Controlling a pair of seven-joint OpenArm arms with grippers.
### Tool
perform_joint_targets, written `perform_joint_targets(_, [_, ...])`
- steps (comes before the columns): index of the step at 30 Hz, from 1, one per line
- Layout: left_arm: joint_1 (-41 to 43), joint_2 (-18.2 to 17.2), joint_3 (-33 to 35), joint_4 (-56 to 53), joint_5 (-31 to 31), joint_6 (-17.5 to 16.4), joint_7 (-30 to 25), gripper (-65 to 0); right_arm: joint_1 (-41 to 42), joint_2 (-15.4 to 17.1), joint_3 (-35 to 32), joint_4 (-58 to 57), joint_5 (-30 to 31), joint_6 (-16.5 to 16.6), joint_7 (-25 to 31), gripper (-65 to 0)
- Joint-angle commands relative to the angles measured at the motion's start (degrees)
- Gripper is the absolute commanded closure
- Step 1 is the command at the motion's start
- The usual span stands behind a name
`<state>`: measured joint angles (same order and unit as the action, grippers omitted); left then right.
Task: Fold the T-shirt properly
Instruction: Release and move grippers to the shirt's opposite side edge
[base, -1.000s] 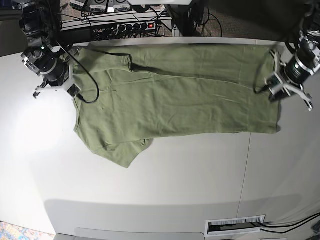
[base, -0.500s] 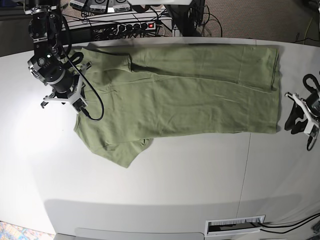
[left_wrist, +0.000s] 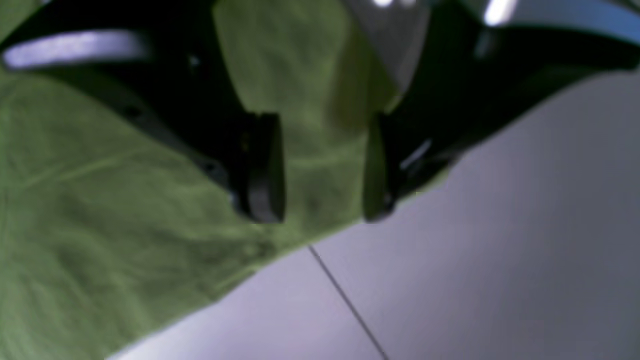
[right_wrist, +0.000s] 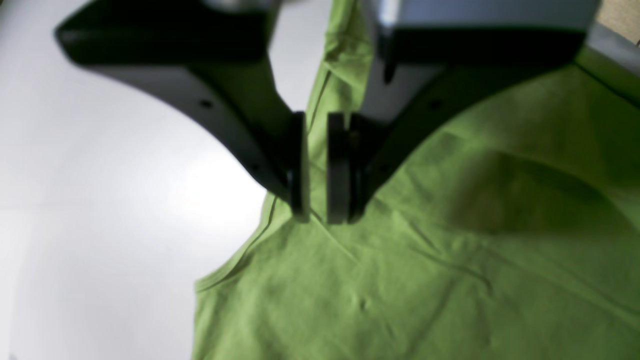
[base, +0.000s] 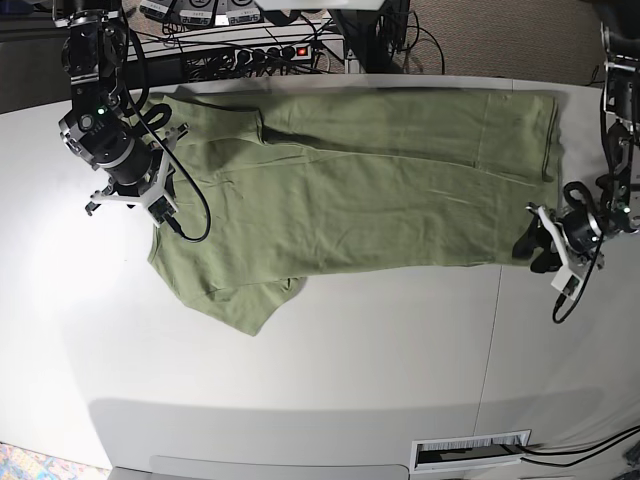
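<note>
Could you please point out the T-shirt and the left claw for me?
T-shirt (base: 350, 215): base view, on the body's middle.
Left claw (left_wrist: 325, 217): left wrist view, midway between its fingertips.

One T-shirt (base: 350, 215), two hands (base: 190, 215).

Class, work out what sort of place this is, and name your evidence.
Probably a robotics lab or workshop: two robot arms, ending in a left gripper and right gripper, stand over a pale work surface bearing a green T-shirt.
</note>
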<state>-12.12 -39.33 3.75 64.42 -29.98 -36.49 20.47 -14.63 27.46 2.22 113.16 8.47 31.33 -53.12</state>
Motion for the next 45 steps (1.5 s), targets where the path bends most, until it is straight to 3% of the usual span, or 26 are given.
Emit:
perform_joint_targets(1, [-1.95,-1.57,-0.57,0.31,-0.13,0.66,-2.03,-27.6,0.52,0.85,0.55,0.83,0.07,-0.31,0.63,-7.6])
perform_joint_targets(4, [-3.65,-1.64,-0.59,-1.05,0.52,2.51,-2.89,-27.6,0.52,0.96,0.70,0.83,0.07,-0.31,0.59,-7.6])
perform_joint_targets(8, [-6.36,-1.62,-0.59,-6.45,0.42,2.56,-2.91,-27.6,0.52,0.98,1.46,0.83,0.07,-0.31,0.48,-7.6])
perform_joint_targets(17, [-8.68,-1.64,-0.59,-15.19,-0.83,-1.16,-2.67,-27.6,0.52,0.96,2.78,0.83,0.11,-0.31,0.48,-7.6])
perform_joint_targets(22, [-8.70,-1.60,-0.59,-15.47,-8.13,-2.12,1.73,-27.5,0.52,0.96,2.78,0.83,0.09,-0.31,0.70,-7.6])
perform_joint_targets(23, [-8.70,-1.62,-0.59,-15.47,-8.85,-3.51,2.58,-27.5,0.52,0.96,2.78,0.83,0.09,-0.31,0.70,-7.6])
perform_joint_targets(28, [-8.68,-1.29,-0.59,-15.47,-11.02,-3.51,7.17,-27.4,0.55,0.96,2.78,0.83,0.09,-0.31,0.87,-7.6])
perform_joint_targets(33, [-8.70,-0.66,-0.59,-15.47,-11.02,-3.51,7.15,-17.4,0.52,0.96,2.78,0.83,0.09,-0.31,0.85,-7.6])
perform_joint_targets(37, [-8.72,-0.70,-0.59,-15.45,-11.21,-3.51,6.95,0.0,0.59,0.96,2.78,0.83,0.04,-0.31,1.03,-7.6])
perform_joint_targets(43, [-8.72,-0.90,-0.59,-15.28,-11.23,-3.51,7.02,0.0,4.04,0.90,2.78,0.83,-1.64,-0.35,1.49,-7.6])
perform_joint_targets(45, [-8.70,-1.05,-0.59,-14.84,-11.28,-3.51,7.10,0.0,5.73,0.52,2.78,0.17,-3.13,-1.88,2.36,-7.6])
